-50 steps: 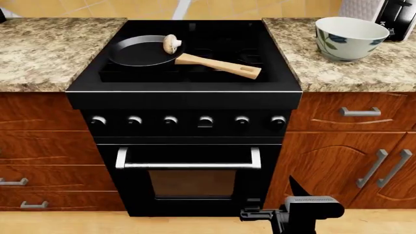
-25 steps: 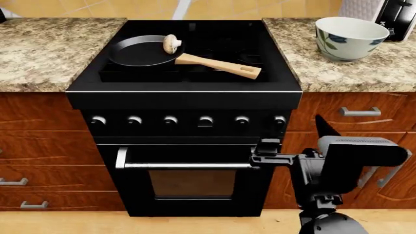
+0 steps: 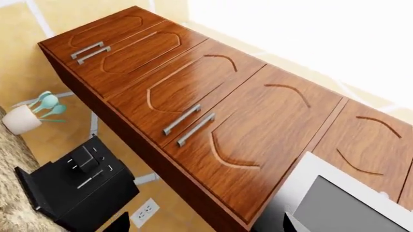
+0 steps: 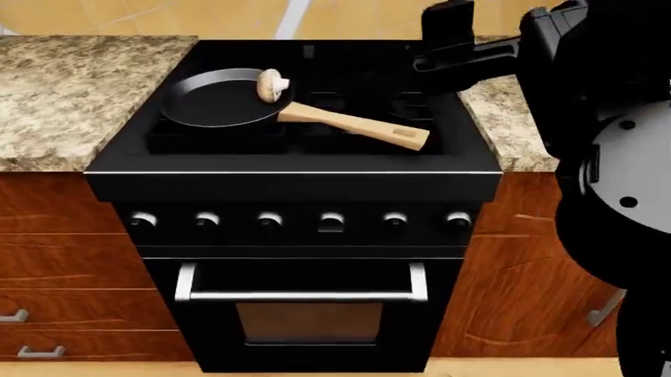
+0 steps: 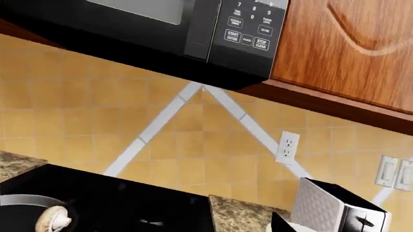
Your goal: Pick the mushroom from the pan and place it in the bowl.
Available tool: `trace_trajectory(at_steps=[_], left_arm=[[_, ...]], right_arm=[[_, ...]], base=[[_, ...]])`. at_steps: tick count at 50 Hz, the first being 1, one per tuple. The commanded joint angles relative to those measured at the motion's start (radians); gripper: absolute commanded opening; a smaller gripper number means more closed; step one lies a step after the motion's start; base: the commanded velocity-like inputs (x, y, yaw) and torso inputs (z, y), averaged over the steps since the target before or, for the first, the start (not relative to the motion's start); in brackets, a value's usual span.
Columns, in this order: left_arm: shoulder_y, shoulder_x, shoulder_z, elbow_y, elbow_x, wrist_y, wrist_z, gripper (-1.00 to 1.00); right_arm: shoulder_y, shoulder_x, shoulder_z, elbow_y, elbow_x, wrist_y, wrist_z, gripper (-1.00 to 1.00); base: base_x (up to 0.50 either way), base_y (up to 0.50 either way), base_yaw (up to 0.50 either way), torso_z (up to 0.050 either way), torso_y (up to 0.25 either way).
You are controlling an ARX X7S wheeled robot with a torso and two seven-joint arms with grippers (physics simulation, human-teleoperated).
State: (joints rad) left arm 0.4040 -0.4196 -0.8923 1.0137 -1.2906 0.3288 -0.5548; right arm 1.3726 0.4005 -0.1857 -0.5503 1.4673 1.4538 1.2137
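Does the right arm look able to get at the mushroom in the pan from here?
Probably yes: the right gripper is raised above the stove's back right, and nothing stands between it and the mushroom on the pan's rim.

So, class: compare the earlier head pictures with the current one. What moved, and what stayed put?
The right arm rose from down by the oven door to above the counter at the stove's right, hiding the bowl; the view shifted slightly. Nothing was grasped. The mushroom still leans at the pan rim.

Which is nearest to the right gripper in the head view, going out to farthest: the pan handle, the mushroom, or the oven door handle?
From the right gripper, raised over the stove's back right:
1. Pan handle, on the stovetop, angled right.
2. Mushroom, at the pan's right rim.
3. Oven door handle, low on the front.
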Motion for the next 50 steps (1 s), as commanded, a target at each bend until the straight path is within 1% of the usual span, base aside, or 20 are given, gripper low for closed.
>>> trace_trajectory(at_steps=[1,8,18,24,50], left_arm=[[-0.004,-0.009,0.006,-0.001,0.003,0.001,-0.007,1.00],[-0.001,-0.005,0.007,0.002,0.005,0.004,-0.007,1.00],[0.002,-0.008,0.005,0.008,0.005,0.009,-0.018,1.00],[0.006,-0.007,0.004,0.005,0.003,0.015,-0.015,1.00],[0.017,-0.003,0.006,0.001,0.004,0.027,-0.009,1.00]], right_arm=[[0.265,0.036,-0.118,0.135,0.080,0.074,0.060,1.00],[0.304,0.050,-0.197,0.148,0.022,0.070,0.009,1.00],[0.314,0.066,-0.226,0.158,0.045,0.043,0.015,1.00],[0.317,0.066,-0.265,0.146,0.017,0.033,-0.016,1.00],[0.323,0.081,-0.308,0.150,0.045,-0.011,-0.001,1.00]], base=[[0.50,0.00,0.00,0.000,0.000],[0.50,0.00,0.00,0.000,0.000],[0.50,0.00,0.00,0.000,0.000],[0.50,0.01,0.00,0.000,0.000],[0.50,0.11,0.00,0.000,0.001]])
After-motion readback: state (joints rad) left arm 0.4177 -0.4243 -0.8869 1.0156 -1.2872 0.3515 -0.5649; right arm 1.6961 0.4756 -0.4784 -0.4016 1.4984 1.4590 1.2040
